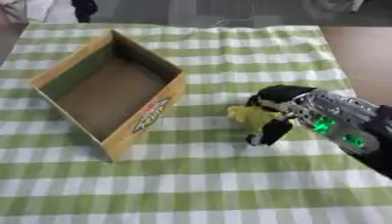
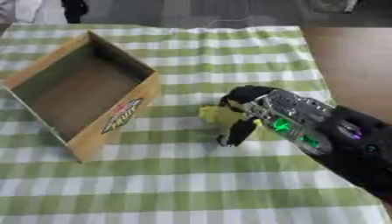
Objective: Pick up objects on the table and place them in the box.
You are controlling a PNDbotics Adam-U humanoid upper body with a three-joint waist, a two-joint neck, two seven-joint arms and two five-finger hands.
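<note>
Open around a small yellow object, right hand reaches in from the right, fingers and thumb on either side of it just above the green-checked cloth on the table. Open cardboard box sits to the left of the object, apart from it, nothing visible inside.

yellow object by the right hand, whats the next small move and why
Probably close the fingers on it, then lift it and carry it left toward the box. The right hand has its fingers open on either side of the yellow object, which seems to lie on the checked cloth, just right of the box. The box is open and looks empty, so only a short lift over its near wall appears needed.
</note>
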